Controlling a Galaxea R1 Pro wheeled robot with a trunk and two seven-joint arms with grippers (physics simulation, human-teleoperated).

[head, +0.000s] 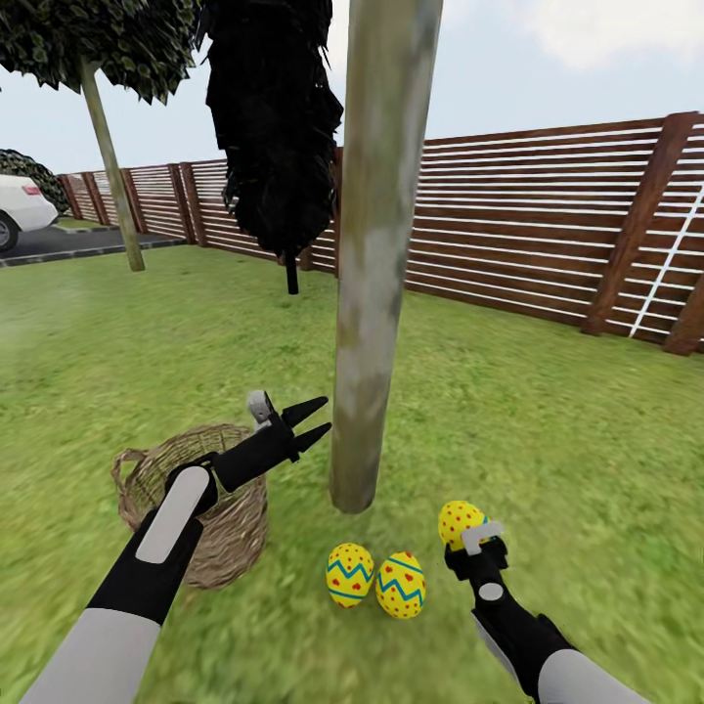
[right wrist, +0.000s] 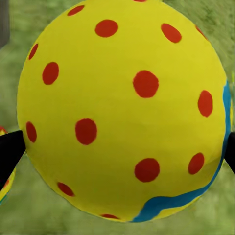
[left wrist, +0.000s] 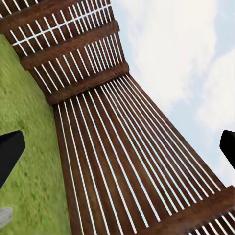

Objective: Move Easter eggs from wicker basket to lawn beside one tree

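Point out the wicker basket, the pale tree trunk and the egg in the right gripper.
wicker basket (head: 235, 533), head view, woven side wall.
tree trunk (head: 376, 293), head view, mid-trunk.
held egg (right wrist: 122, 107), right wrist view, dotted face.

A black-foliaged column-shaped tree (head: 274, 127) on a thin dark stem stands at the back, near the slatted fence. Farther left rises a leafy tree (head: 108, 147) with a slim, leaning pale trunk. Beyond it, a white car (head: 20, 210) sits on a strip of dark pavement (head: 68, 242). Overhead, pale sky with white clouds (head: 587, 39).
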